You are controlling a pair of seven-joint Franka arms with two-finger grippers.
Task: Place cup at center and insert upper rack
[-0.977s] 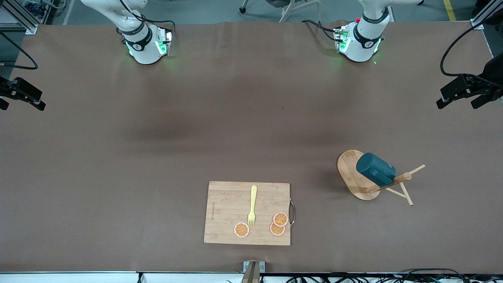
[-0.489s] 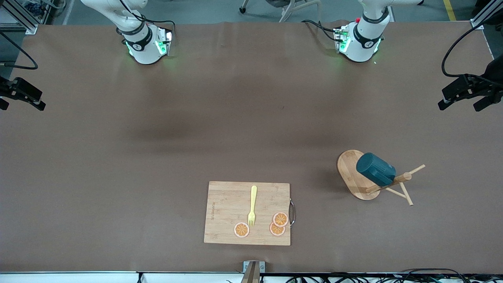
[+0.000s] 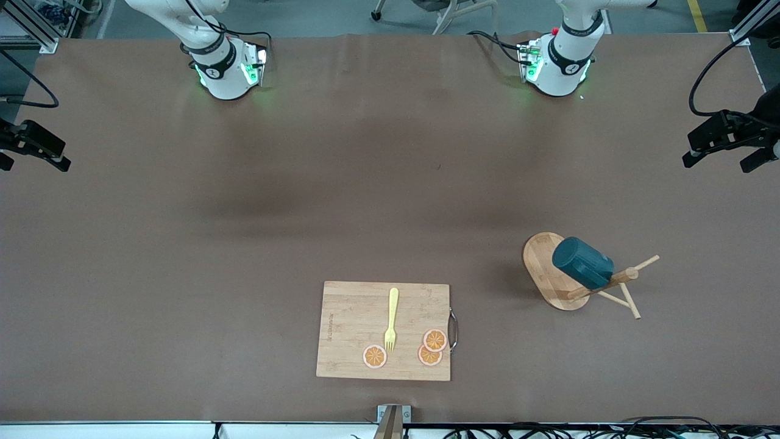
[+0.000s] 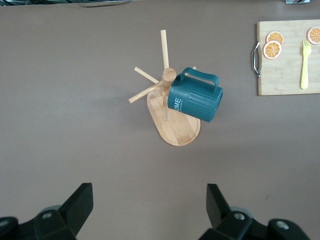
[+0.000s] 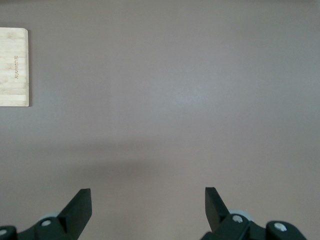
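Hanging on upper rack (image 3: 563, 274), cup (image 3: 582, 262), left claw (image 4: 150, 212) spread above, right claw (image 5: 148, 210) spread

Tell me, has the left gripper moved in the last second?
Yes. The left gripper has drifted toward the left arm's end of the table, away from the upper rack.

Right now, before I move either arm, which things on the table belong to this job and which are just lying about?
Job:
- cup, hanging tilted on a peg of the rack
- rack, toward the left arm's end of the table

Lying about:
- cutting board, nearer the front camera
- yellow fork on the board
- three orange slices on the board
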